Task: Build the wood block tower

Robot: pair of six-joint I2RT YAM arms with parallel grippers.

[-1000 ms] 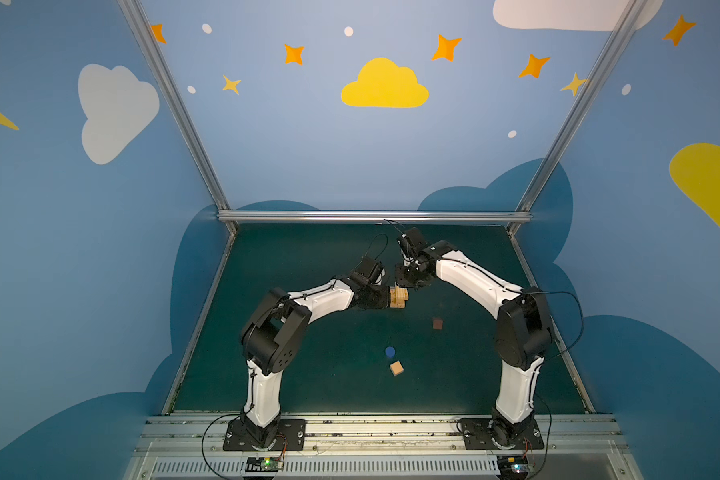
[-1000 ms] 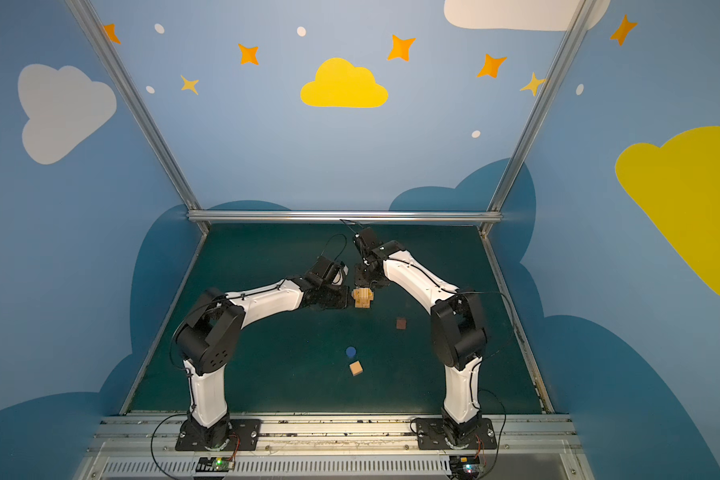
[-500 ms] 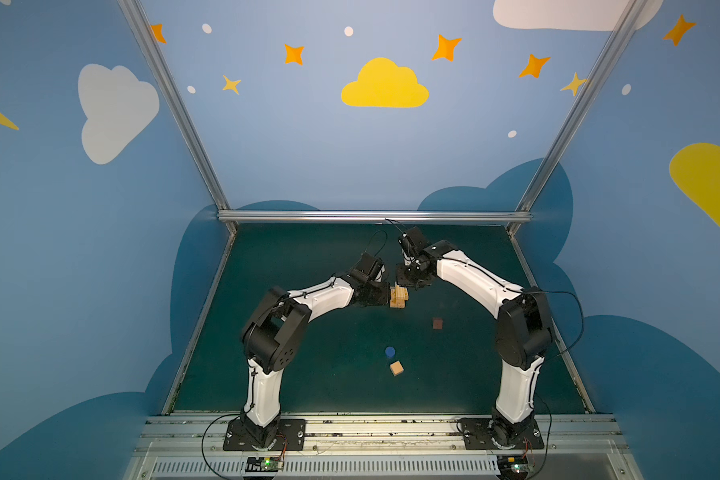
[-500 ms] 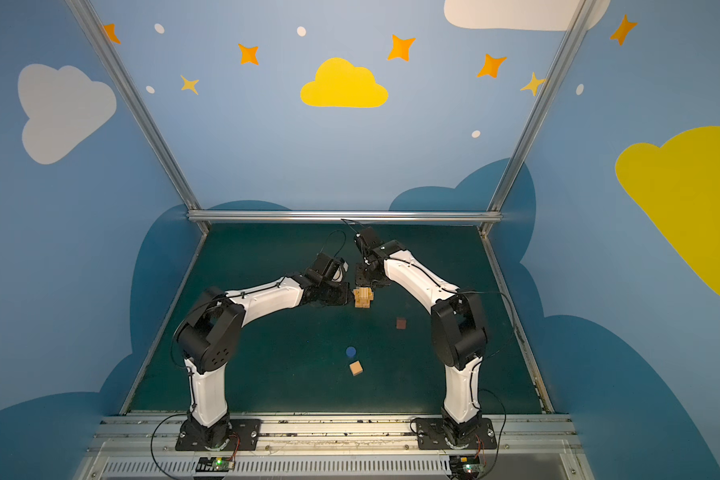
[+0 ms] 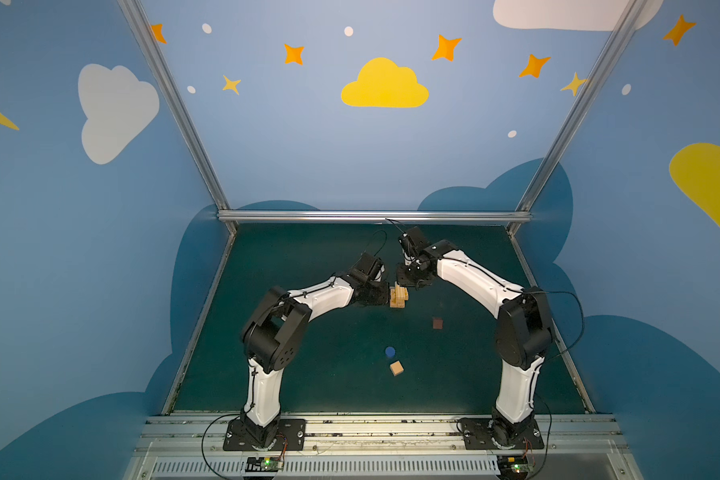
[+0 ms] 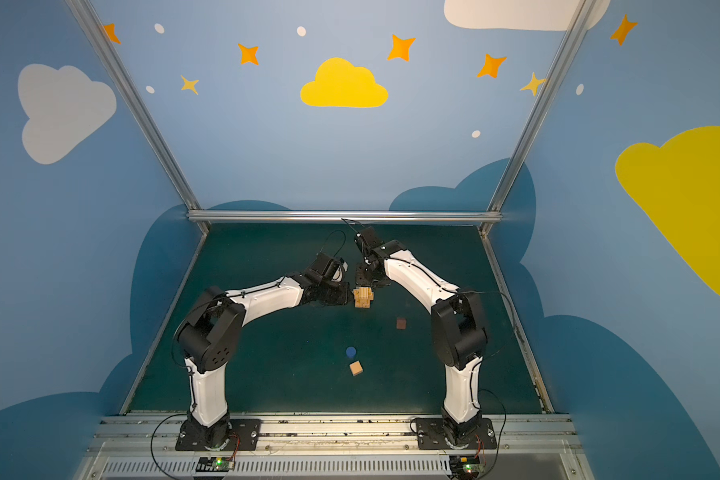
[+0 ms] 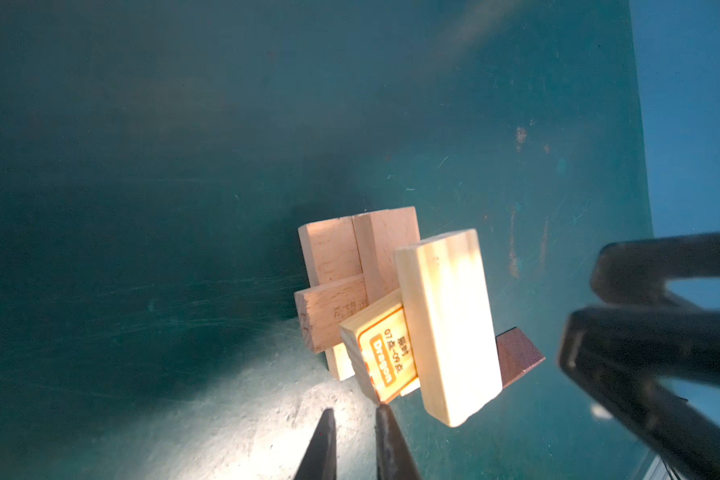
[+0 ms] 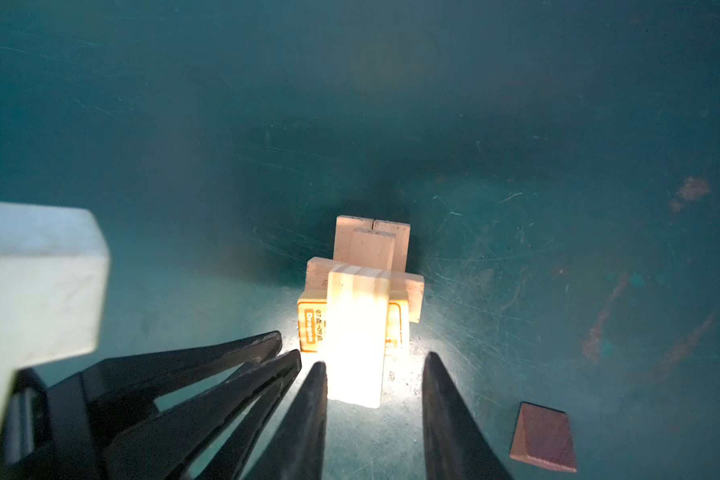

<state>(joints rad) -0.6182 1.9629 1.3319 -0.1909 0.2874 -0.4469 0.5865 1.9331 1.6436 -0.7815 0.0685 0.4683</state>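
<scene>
The wood block tower point(image 5: 398, 296) point(image 6: 363, 298) is a small pile of tan bars in crosswise layers in the middle of the green mat. A pale bar point(image 7: 445, 324) point(image 8: 356, 332) lies on top, over a block with an orange label point(image 7: 385, 353). My left gripper point(image 7: 354, 411) point(image 5: 385, 296) is slightly open and empty, one tip touching the labelled block's corner. My right gripper point(image 8: 376, 360) point(image 5: 407, 286) is open behind the tower, its fingers straddling the top bar's end. A dark reddish-brown cube point(image 5: 437, 323) point(image 8: 543, 438), a blue round piece point(image 5: 389, 352) and a tan cube point(image 5: 396, 368) lie loose.
The two grippers stand close together at the tower; the right gripper's fingers point(image 7: 641, 353) show in the left wrist view. The loose pieces lie nearer the front rail point(image 5: 375, 428). Metal frame rails point(image 5: 375, 216) and blue walls bound the mat.
</scene>
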